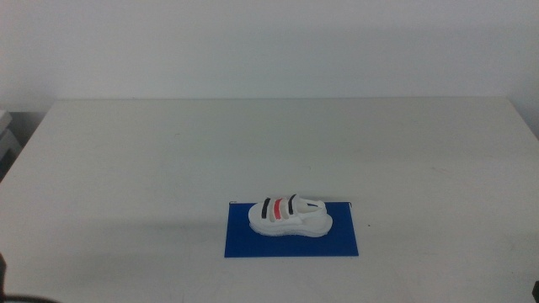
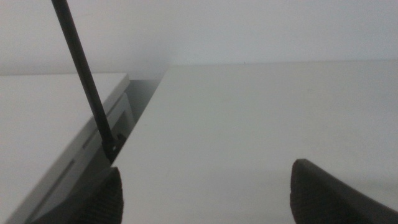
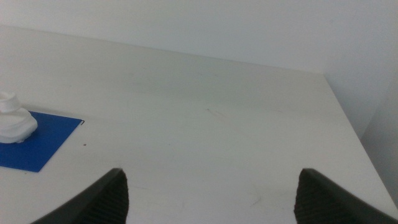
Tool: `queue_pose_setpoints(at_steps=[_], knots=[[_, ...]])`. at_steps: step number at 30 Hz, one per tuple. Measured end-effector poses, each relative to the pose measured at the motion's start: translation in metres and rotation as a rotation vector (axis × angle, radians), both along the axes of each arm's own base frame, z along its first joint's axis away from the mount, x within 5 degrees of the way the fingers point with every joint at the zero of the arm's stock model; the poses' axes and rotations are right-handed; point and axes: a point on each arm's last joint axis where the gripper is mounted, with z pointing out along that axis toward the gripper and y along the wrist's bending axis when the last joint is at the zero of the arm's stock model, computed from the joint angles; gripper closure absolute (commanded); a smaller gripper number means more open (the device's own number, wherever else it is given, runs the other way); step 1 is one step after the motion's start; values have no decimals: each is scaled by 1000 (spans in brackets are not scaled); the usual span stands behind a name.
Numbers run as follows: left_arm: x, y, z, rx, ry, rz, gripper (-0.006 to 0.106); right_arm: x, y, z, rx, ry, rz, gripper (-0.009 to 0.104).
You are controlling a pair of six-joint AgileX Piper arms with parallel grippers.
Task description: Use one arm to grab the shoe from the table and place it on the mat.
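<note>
A plain pale wall stands behind the white table (image 1: 278,143), which fills most of the middle view. The blue mat (image 1: 290,242) lies flat near the table's front edge, about midway across. The shoe (image 1: 290,216) rests on the mat, upright on its sole, lying lengthwise along the mat's rear half, black and red straps on top. Neither arm reaches over the table in the middle view. The left gripper (image 2: 205,193) moves above the table's left edge, jaws spread wide with nothing between them; a thin black cable (image 2: 84,78) crosses its wrist view. The right gripper (image 3: 211,196) waits over the table's right side, jaws likewise wide apart and empty; its wrist view catches a corner of the mat and one end of the shoe (image 3: 13,124).
</note>
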Motion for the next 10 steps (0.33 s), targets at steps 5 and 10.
queue_pose_setpoints(at_steps=[5, 10], knots=[[-7, -2, -18, -23, -57, -3, 10, 0, 0, 0, 0, 0, 0, 17], [-8, -2, -17, -28, -81, -5, 10, 0, 0, 0, 0, 0, 0, 17]])
